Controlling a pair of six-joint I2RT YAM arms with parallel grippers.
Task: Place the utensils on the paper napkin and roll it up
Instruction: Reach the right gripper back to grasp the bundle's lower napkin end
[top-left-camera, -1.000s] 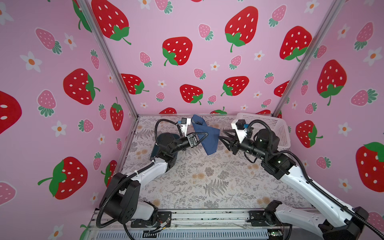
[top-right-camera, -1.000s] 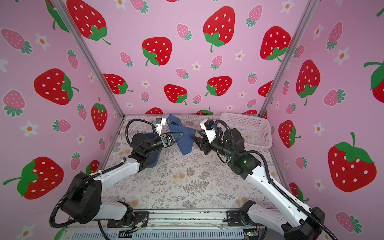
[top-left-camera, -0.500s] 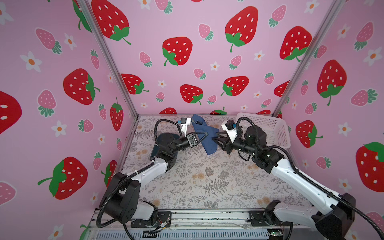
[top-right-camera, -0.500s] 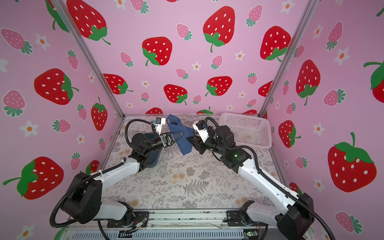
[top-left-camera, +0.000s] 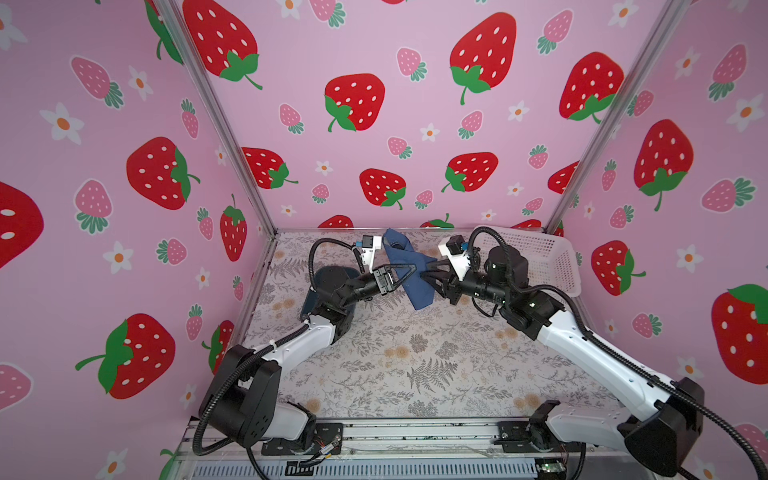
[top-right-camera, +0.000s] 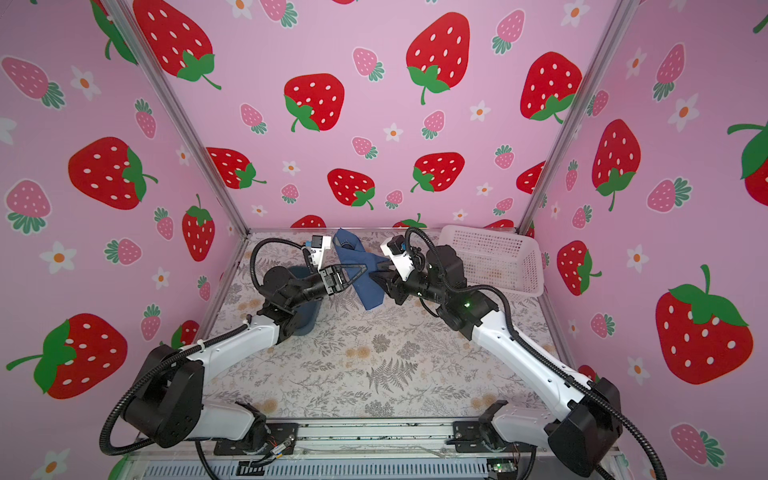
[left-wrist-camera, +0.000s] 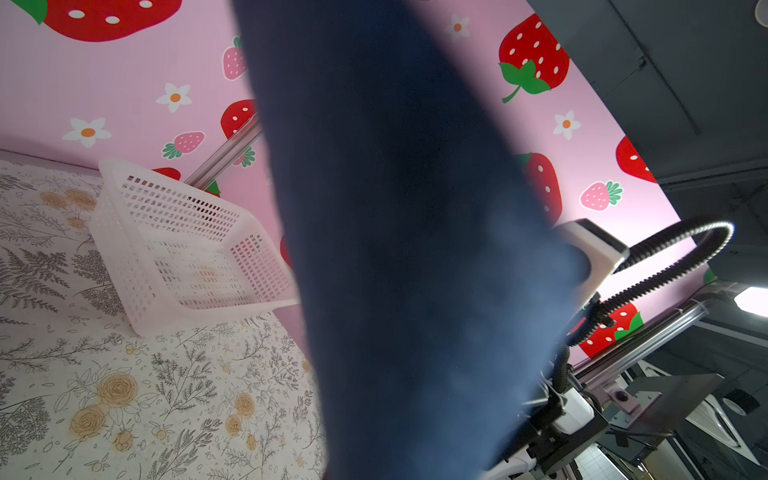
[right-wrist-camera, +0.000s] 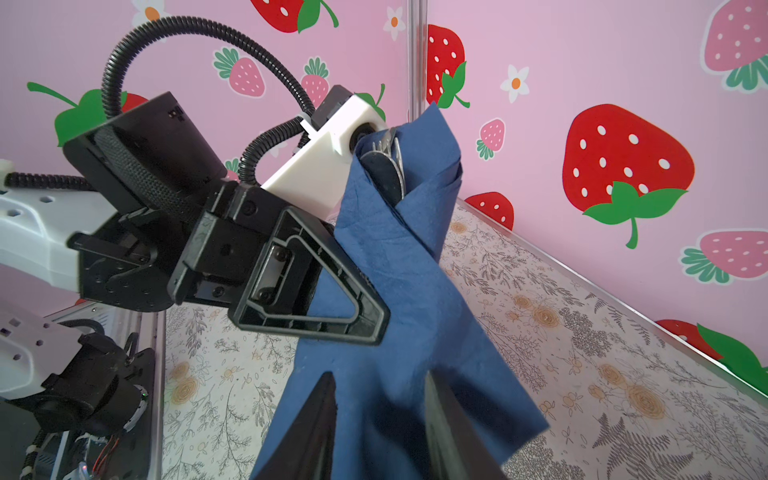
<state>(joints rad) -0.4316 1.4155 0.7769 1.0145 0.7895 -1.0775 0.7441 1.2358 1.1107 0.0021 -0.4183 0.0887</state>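
Note:
The dark blue paper napkin (top-left-camera: 415, 276) (top-right-camera: 365, 282) is wrapped round the utensils (right-wrist-camera: 388, 160) and hangs in the air near the back wall. Only a fork's tines and a spoon bowl peek from the roll's upper end. My left gripper (top-left-camera: 412, 268) (right-wrist-camera: 374, 326) is shut on the roll's middle. In the left wrist view the napkin (left-wrist-camera: 415, 249) fills the middle and hides the jaws. My right gripper (right-wrist-camera: 380, 380) (top-left-camera: 424, 275) is closing from the right on the roll's lower part. The paper bunches into a crease between its two fingers.
A white perforated basket (top-left-camera: 544, 257) (top-right-camera: 498, 253) (left-wrist-camera: 174, 237) stands at the back right, just behind the right arm. A dark teal tub (top-left-camera: 332, 272) (top-right-camera: 307, 322) sits under the left arm's elbow. A flowered cloth (top-left-camera: 415, 357) covers the table.
My right gripper has moved left up to the napkin roll and narrowed its jaws on the lower part. The left gripper and the roll have stayed in place.

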